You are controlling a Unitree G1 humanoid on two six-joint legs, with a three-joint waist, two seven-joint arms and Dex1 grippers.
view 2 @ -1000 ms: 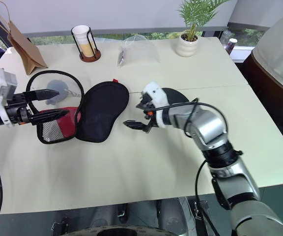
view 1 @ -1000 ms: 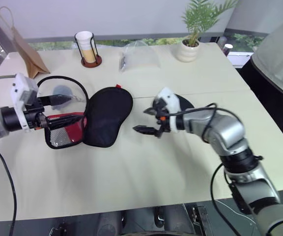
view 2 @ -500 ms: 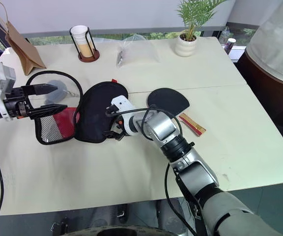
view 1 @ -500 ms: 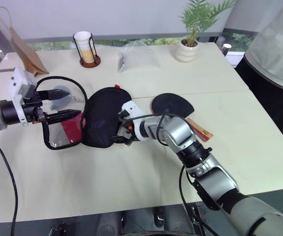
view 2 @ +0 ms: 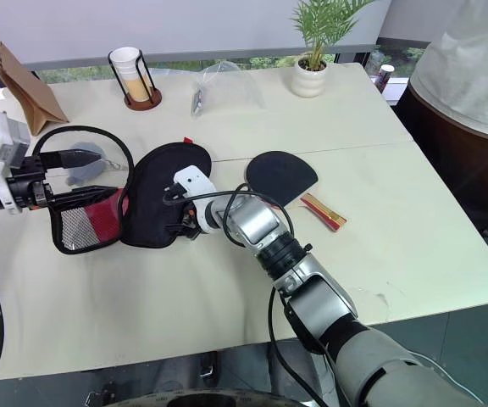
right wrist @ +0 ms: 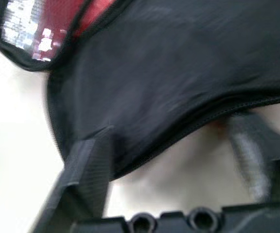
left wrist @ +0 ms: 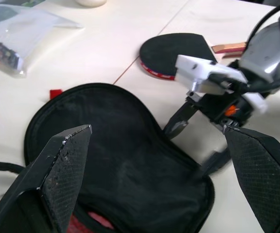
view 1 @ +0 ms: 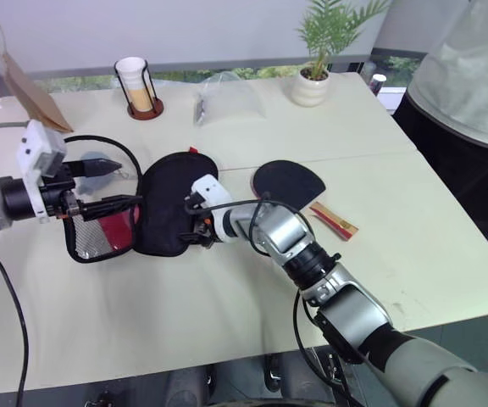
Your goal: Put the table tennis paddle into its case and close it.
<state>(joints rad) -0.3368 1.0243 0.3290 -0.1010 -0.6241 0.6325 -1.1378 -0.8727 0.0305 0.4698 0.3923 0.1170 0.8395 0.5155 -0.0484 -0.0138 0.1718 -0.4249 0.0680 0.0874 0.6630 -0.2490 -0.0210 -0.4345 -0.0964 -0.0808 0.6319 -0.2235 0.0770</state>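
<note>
The case lies unzipped on the table, black inside up. Its mesh-and-red flap is folded out to the left. My left gripper stands open over that flap, both fingers well above it. At the case's near edge is my right gripper, open, with the zip edge lying between its fingers. The table tennis paddle lies flat to the right of the case, handle pointing right and free of both grippers.
A grey pom-pom sits behind the flap. Along the far side stand a brown paper bag, a cup in a wire holder, a plastic bag and a potted plant. A person stands at the right edge.
My right gripper has swung left and down from beside the paddle to the case's near edge, and its fingers have drawn closer together. The left gripper has stayed put.
</note>
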